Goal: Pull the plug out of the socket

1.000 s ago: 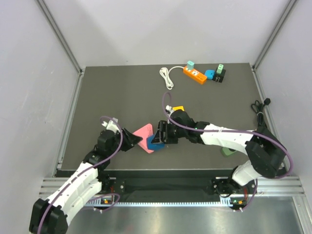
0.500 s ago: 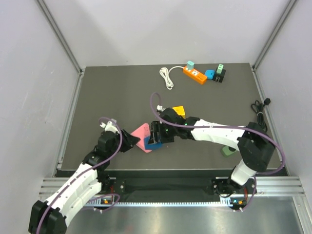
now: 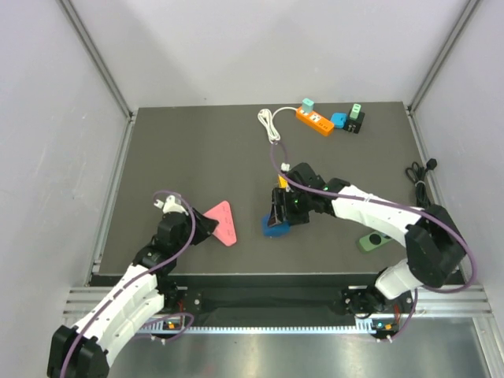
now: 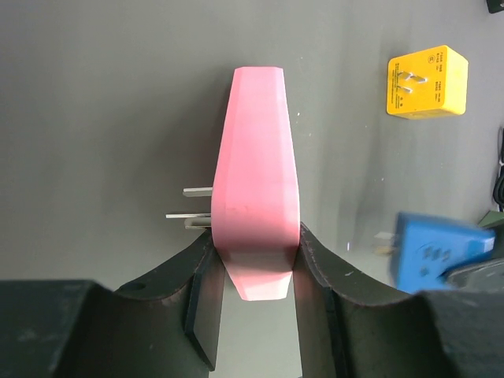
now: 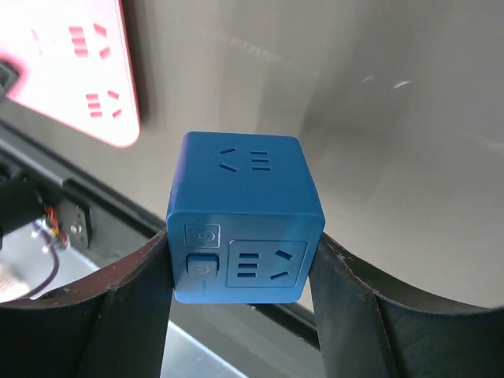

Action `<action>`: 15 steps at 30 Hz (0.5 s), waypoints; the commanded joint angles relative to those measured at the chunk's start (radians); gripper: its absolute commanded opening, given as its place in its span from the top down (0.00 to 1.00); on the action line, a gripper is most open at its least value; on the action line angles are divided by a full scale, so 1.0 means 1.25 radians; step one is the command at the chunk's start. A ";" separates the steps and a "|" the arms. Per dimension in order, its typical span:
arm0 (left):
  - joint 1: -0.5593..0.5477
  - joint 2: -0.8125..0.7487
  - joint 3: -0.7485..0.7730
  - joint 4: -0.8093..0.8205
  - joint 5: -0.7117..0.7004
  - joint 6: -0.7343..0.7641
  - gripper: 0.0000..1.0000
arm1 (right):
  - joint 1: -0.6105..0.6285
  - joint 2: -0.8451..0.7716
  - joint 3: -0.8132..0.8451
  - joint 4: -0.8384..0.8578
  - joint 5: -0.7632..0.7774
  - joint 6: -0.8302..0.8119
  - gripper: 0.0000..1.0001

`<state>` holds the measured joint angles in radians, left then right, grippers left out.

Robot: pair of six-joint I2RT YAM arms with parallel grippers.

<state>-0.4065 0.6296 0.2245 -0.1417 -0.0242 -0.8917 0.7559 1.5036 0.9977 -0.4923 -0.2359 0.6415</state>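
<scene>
The pink triangular socket (image 3: 221, 222) is held up above the dark table with my left gripper (image 3: 206, 226) shut on its narrow end. In the left wrist view the socket (image 4: 256, 181) sits between my fingers (image 4: 311, 260), its metal prongs sticking out to the left. The blue cube plug (image 3: 275, 228) is apart from the socket, a short way to its right, and my right gripper (image 3: 278, 218) is shut on it. Seen from the right wrist, the cube (image 5: 244, 213) is clamped between both fingers, with the pink socket's face (image 5: 79, 63) at the upper left.
A yellow adapter (image 3: 287, 178) lies just behind the right gripper. An orange power strip (image 3: 315, 120) with a white cord (image 3: 270, 124) and several small plugs sits at the back. A green object (image 3: 372, 242) and a black cable (image 3: 419, 175) are at the right.
The blue cube was against the pink socket; my right gripper has carried it away to the right and the two are now separate. The left gripper has shifted slightly left with the socket.
</scene>
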 commanded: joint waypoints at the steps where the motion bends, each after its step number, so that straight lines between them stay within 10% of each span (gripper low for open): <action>1: 0.002 -0.005 -0.029 -0.089 -0.022 0.047 1.00 | -0.036 -0.086 0.013 0.027 0.087 -0.035 1.00; 7: 0.002 0.004 -0.013 -0.100 0.013 0.046 0.91 | -0.210 -0.135 -0.029 0.070 0.074 -0.061 1.00; 15: 0.002 0.031 0.040 -0.141 0.010 0.048 0.30 | -0.472 -0.128 -0.086 0.227 -0.082 -0.057 1.00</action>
<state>-0.4053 0.6540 0.2359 -0.2268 -0.0097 -0.8612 0.2344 1.3598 0.8963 -0.3515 -0.2428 0.5770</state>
